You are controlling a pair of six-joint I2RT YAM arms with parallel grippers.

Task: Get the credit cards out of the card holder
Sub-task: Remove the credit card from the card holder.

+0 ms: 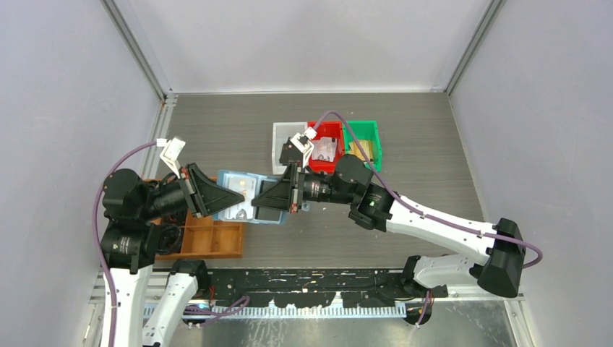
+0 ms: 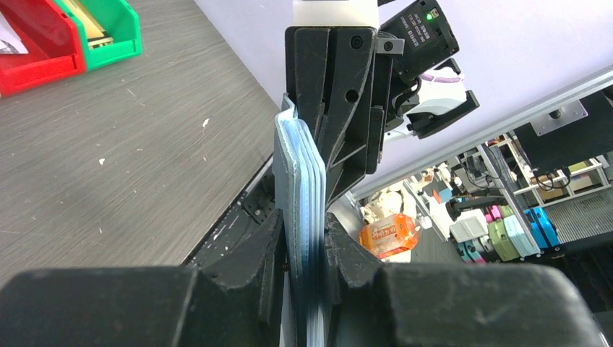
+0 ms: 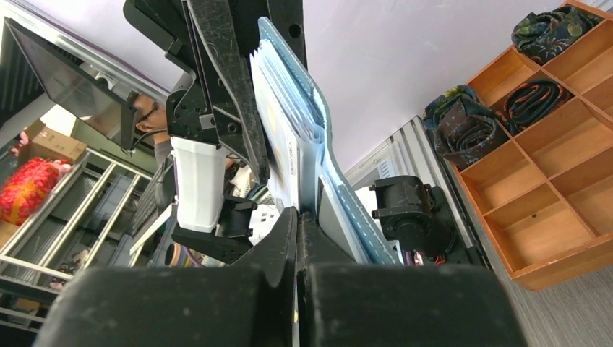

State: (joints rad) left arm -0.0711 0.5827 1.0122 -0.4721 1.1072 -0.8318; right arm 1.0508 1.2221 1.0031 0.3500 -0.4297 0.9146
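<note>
I find the card holder (image 1: 242,189) held clear of the table, my left gripper (image 1: 217,200) clamped on its 9 o'clock edge as anchor and my right gripper (image 1: 269,199) pinched shut at 3 o'clock, evidently to draw the pocketed credit cards (image 3: 285,148) out against that hold.

We've got the left gripper (image 1: 238,196) and right gripper (image 1: 259,199) nose to nose mid-table, both clamped on the card holder (image 1: 244,184), so nothing fits between them. The wooden tray (image 1: 211,242) blocks the near-left side. The white bin (image 1: 278,131), red bin (image 1: 334,129) and green bin (image 1: 373,130) sit just behind. The table (image 1: 448,152) is open far-left and on the right.
</note>
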